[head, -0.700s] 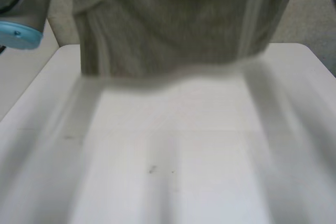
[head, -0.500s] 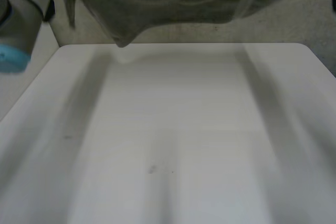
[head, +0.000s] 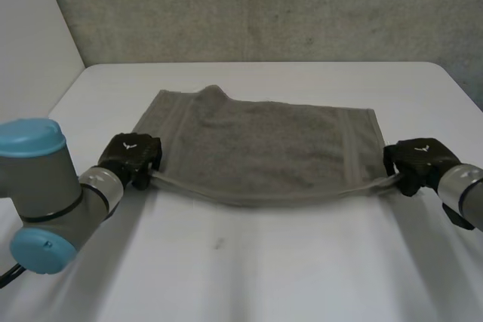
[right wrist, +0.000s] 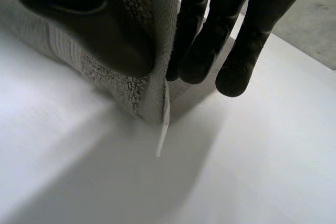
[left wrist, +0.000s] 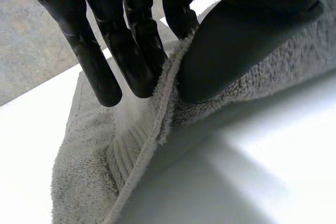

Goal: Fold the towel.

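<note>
Item: towel (head: 264,148), grey, spread across the centre of the frame on the bench (head: 249,277), far edge flat, lower edge slung just off the surface. We judge it laid out with no fold made yet, so the folding itself remains. Holders: left robot hand (head: 132,157) at the lower left corner, closed in a pinch with the thumb pressing the hem against the fingers (left wrist: 131,51); right robot hand (head: 415,162) at the lower right corner, which we find pinching likewise between thumb and fingers (right wrist: 199,51).
</note>
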